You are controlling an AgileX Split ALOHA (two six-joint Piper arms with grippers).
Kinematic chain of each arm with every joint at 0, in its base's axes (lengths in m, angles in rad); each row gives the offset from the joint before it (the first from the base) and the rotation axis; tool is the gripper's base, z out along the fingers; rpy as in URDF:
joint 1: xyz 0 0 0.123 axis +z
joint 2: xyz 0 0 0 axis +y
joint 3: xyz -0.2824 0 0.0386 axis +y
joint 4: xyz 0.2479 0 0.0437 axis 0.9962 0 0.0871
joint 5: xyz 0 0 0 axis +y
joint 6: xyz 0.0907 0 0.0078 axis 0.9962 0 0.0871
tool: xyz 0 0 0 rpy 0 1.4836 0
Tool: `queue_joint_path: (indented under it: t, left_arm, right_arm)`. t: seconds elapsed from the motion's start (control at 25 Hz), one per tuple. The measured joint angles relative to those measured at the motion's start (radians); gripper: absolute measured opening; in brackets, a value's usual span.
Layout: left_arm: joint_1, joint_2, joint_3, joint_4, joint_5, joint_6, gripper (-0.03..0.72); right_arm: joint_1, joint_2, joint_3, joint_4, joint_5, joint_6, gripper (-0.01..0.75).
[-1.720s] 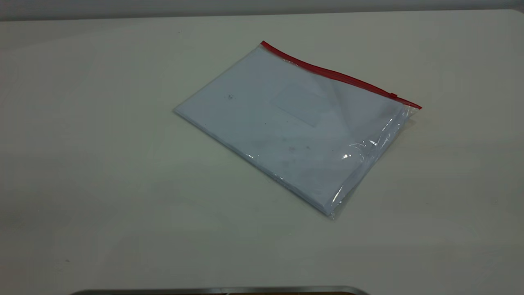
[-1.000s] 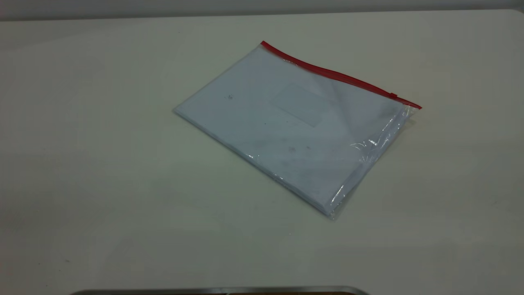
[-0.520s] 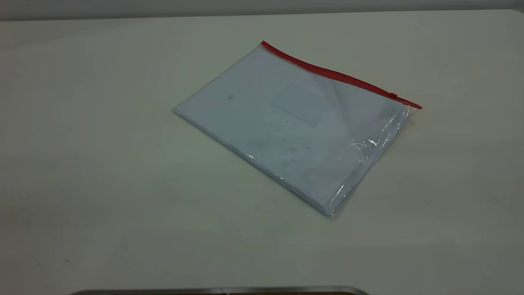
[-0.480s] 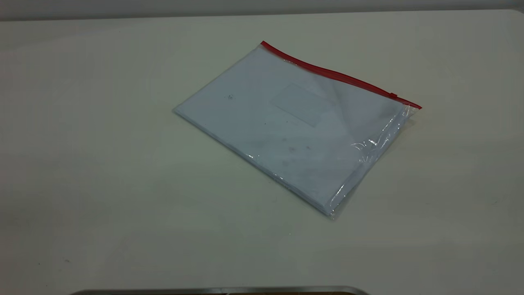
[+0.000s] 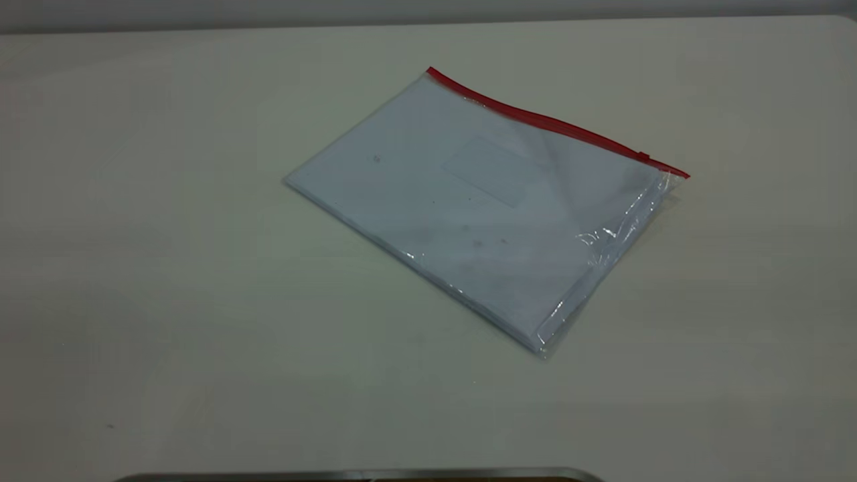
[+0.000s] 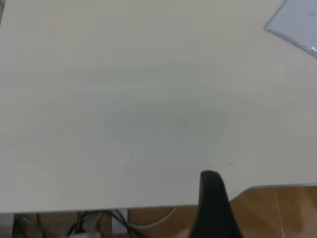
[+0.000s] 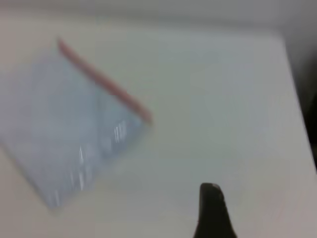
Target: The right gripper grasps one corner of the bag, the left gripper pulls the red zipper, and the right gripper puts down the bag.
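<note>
Worktop: plain pale surface, nothing on it but the bag.

Bag lies flat, right of centre in the exterior view, skewed to the worktop edges. It is clear film over a stack of white sheets, with a faint label patch on top. Judgement: light to moderate weight because of the paper; film is slick and soft, and the sheets give some stiffness but will sag when lifted from one corner. The loose, crinkled film along the right short side suggests slack there, easier to pinch.

Zipper runs along the far long edge, red, with its slider close to the right end.

Corner at the zipper's right end looks slightly raised off the worktop, so it is likely the best pinch point for the right arm. Risk: film slips out of a shallow pinch.

Right gripper: one dark jaw tip is visible in its wrist view, above bare worktop and apart from the bag. Holds nothing; open.

Left gripper: likewise one jaw tip, near the worktop's edge, well apart from the bag's corner visible in its view. Holds nothing; open.

Nothing grasped yet.
</note>
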Motion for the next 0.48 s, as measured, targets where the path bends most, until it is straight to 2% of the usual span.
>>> queue_joint_path:
  t: [0.16, 0.36, 0.48]
  left_arm:
    - [0.0, 0.252, -0.144, -0.001, -0.055, 0.0, 0.588]
    - [0.0, 0.528, -0.284, 0.0, -0.214, -0.012, 0.588]
    - [0.0, 0.67, -0.344, -0.026, -0.311, -0.013, 0.588]
  right_arm:
    - [0.0, 0.113, -0.079, 0.017, -0.118, 0.008, 0.489]
    - [0.0, 0.374, -0.133, 0.044, -0.17, 0.009, 0.48]
    - [0.0, 0.55, -0.135, 0.126, -0.189, -0.007, 0.493]
